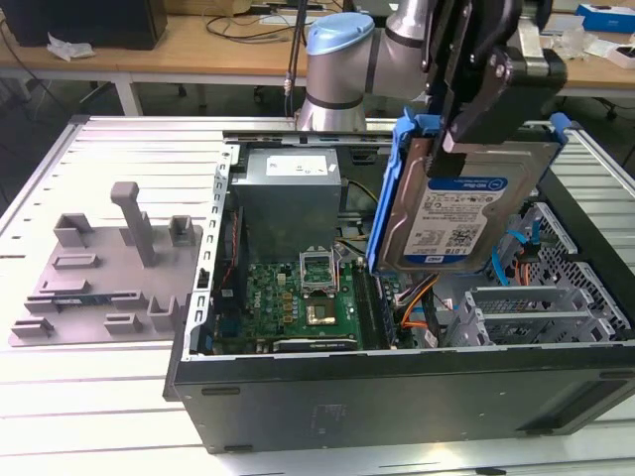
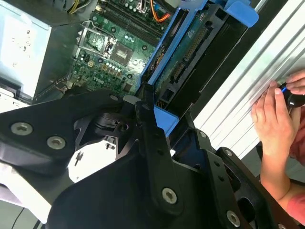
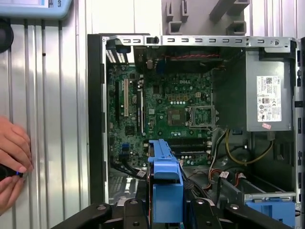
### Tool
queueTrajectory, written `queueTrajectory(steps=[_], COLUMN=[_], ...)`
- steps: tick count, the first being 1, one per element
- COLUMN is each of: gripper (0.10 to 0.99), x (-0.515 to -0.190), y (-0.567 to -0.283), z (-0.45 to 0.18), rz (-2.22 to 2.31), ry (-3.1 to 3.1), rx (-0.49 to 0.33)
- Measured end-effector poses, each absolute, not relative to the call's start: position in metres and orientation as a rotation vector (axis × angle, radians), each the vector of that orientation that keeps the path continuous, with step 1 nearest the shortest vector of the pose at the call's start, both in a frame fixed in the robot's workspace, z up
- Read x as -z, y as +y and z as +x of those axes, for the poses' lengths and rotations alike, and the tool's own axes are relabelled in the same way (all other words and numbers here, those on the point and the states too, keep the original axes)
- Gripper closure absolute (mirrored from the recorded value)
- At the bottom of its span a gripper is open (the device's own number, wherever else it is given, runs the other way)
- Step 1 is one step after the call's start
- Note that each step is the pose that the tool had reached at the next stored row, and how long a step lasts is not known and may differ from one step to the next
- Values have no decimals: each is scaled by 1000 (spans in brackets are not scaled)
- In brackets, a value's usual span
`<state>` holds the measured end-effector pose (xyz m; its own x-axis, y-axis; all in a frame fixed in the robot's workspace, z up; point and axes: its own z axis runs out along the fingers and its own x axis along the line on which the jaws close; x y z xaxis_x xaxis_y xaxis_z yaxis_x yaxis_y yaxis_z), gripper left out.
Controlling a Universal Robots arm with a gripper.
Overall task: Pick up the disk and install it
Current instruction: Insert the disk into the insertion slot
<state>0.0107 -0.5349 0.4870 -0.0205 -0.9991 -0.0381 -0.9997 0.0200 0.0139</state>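
— Which step?
— Carrying, I'd say: the claw pinches the disk, held upright above the open case.
— What does installing need?
— Probably lining its blue frame up squarely with the bay.

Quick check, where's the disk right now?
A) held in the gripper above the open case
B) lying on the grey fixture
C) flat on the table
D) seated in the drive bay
A: the gripper clamps the disk upright, clear above the case.
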Motion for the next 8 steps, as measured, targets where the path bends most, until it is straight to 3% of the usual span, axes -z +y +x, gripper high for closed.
queueTrajectory(steps=[8], gripper=[718], x=[-485], y=[-540], z=[30], rz=[-2177], ry=[2235], rx=[-62])
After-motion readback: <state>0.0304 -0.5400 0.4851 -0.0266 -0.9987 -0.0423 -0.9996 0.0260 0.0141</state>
